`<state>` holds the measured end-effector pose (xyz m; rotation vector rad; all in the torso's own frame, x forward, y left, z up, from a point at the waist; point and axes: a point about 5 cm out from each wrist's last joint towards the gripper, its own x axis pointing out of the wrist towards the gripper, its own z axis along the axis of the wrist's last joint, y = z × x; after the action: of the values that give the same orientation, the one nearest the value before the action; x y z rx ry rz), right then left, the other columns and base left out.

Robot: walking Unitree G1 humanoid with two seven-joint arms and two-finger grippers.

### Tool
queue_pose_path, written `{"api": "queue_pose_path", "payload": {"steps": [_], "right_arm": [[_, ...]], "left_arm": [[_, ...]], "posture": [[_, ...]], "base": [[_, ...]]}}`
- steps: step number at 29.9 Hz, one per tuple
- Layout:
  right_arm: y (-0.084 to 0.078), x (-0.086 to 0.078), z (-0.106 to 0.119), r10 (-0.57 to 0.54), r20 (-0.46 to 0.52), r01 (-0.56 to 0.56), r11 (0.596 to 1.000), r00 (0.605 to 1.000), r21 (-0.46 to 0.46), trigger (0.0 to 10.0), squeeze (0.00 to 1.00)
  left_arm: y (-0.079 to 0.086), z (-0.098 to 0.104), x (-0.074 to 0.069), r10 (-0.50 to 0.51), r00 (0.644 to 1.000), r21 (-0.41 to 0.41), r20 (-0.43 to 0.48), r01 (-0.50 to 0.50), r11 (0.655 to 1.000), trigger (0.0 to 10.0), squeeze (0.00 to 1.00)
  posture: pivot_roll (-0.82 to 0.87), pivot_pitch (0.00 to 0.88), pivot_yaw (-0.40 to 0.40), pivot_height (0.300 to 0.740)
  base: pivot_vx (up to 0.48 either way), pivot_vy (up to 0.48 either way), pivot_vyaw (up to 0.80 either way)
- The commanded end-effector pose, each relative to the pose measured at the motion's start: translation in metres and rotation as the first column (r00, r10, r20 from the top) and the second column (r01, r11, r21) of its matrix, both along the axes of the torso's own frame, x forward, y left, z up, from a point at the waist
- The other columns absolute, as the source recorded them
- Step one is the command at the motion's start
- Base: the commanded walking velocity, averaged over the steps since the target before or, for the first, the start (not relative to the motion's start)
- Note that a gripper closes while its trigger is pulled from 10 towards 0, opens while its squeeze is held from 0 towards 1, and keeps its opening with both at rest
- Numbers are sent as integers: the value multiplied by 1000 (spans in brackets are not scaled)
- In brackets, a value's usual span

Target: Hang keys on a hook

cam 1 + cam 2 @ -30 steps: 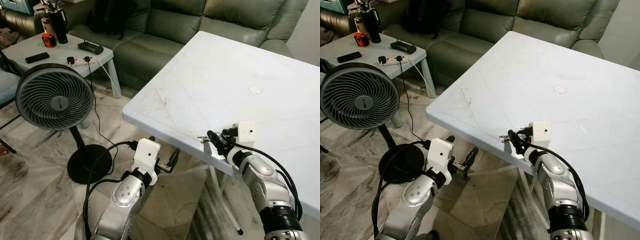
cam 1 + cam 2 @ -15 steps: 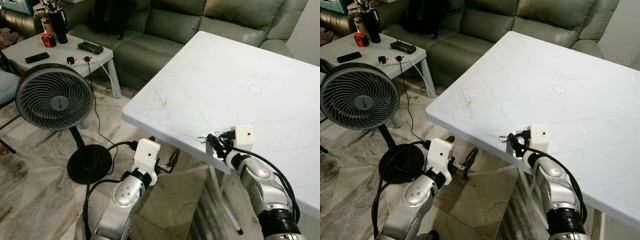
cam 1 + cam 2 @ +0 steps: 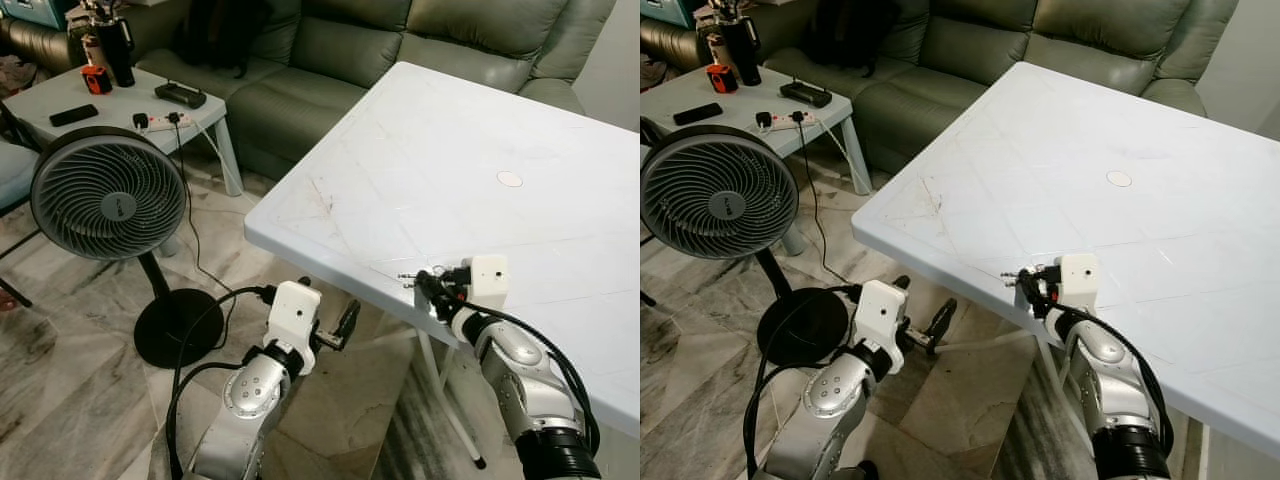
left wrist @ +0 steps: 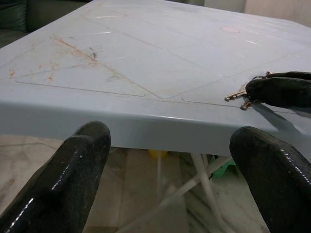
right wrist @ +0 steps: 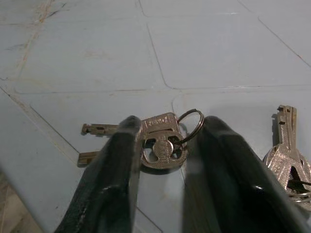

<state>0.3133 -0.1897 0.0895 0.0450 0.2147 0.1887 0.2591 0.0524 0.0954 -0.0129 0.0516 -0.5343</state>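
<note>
White plastic table (image 3: pixel 470 150) by a green sofa (image 3: pixel 330 50): our right gripper (image 5: pixel 160 160) straddles the silver keys on a ring (image 5: pixel 158 141) near the table's edge, fingers parted, not clamped. Left gripper (image 4: pixel 170 170) open in front of the edge.

right claw (image 3: pixel 424 287) stayed near table (image 3: pixel 450 150) edge | keys (image 5: pixel 160 141) between fingers
</note>
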Motion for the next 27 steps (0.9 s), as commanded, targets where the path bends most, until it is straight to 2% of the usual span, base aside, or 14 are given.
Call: {"api": "queue_pose_path", "payload": {"steps": [1,21,27], "right_arm": [[-1,-2,1,-3,5,3,1000,1000,-10,0,0],[2,0,2,-3,33,4,1000,999,-29,0,0],[2,2,4,-24,60,27,999,998,-37,0,0]], "left_arm": [[-5,4,-1,-2,1000,-12,7,2,1000,10000,0],[-6,3,-1,-6,1000,-8,11,6,1000,10000,0],[-4,5,3,0,1000,-6,18,0,1000,10000,0]], "posture": [[50,128,-49,740],[57,108,-48,740],[58,99,-44,740]], "base": [[0,0,0],[0,0,0],[0,0,0]]}}
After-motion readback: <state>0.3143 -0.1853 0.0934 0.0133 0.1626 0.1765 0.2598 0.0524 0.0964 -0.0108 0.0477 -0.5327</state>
